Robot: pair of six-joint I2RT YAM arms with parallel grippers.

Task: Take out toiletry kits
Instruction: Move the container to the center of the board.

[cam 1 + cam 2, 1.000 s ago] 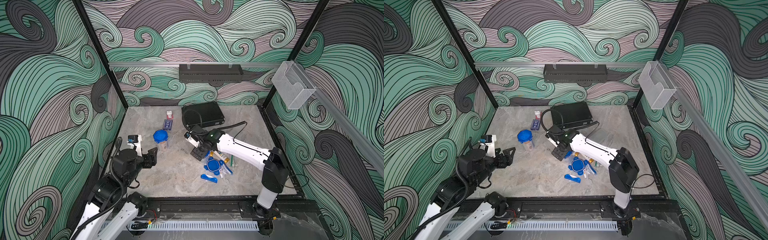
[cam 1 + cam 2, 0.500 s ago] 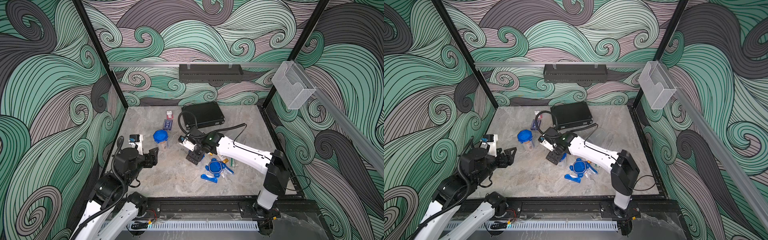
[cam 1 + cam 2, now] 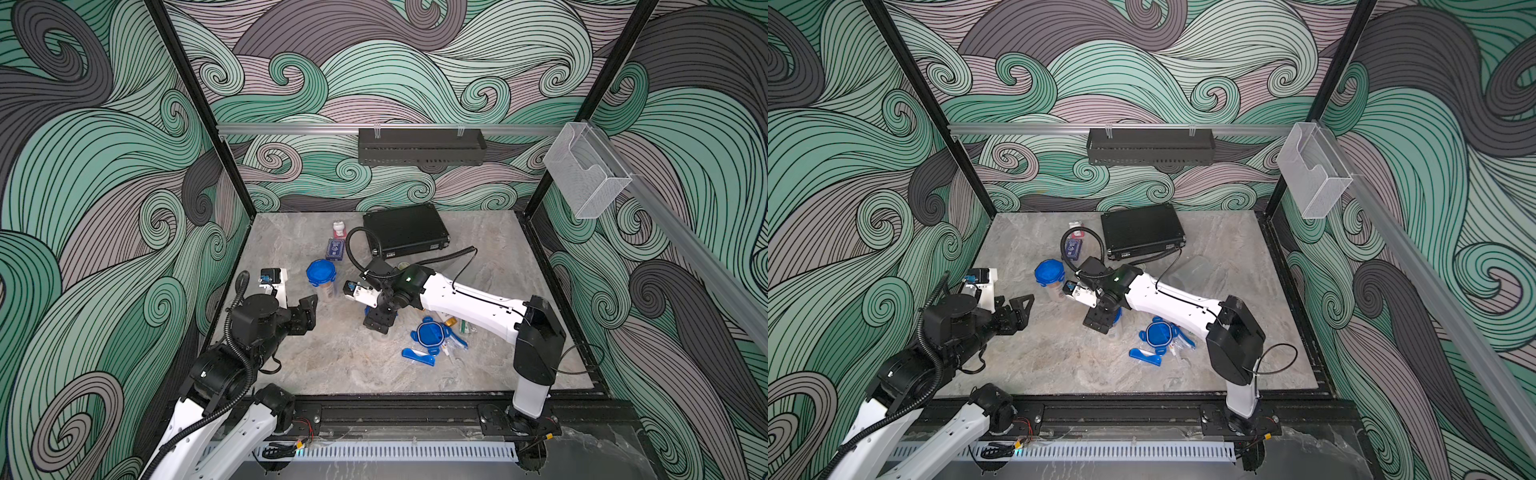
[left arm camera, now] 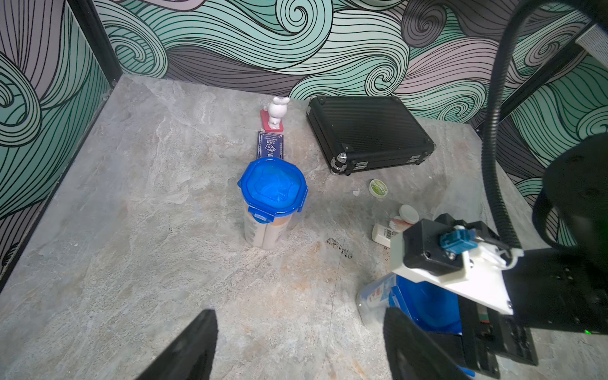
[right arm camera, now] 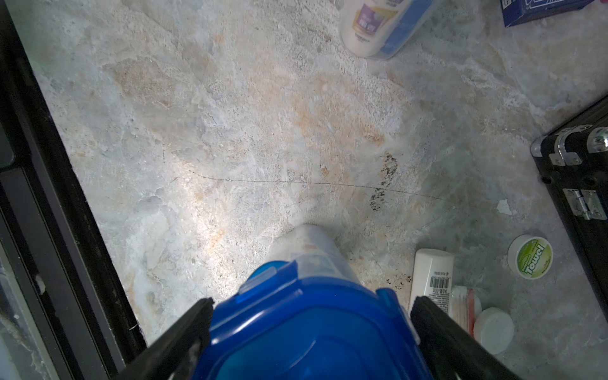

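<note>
Toiletry kits, found on a grey stone-patterned desk [image 3: 332,374]. Item one: a clear tumbler [image 3: 327,291] with its blue lid [image 3: 321,273] clipped on, stood upright left of the middle, apart from both hands and near a dark-blue card box [image 3: 335,249]; a white bottle [image 5: 365,29] is seen inside it in the right wrist view. Item two: a second tumbler [image 5: 309,243], lidded likewise, is pinched at the lid by the right hand [image 5: 311,302], one finger [image 5: 184,335] pressed to each side, its clear body pointed down toward the desk; whether its base rests there cannot be told. Item three: a loose lid [image 3: 430,334] is laid flat nearer the robot's side, with a blue toothbrush [image 3: 417,355] just before it and small packets [image 3: 455,336] heaped beside it. A white tube [image 5: 431,276], a white cap [image 5: 493,329] and a round green tin [image 5: 529,256] marked "Towel" are scattered between the second tumbler and a black briefcase [image 3: 405,228], which is laid shut at the back. Left hand [image 3: 309,313]: spread wide, nothing held, raised over the desk's left part, pointed toward the clear tumbler.
</note>
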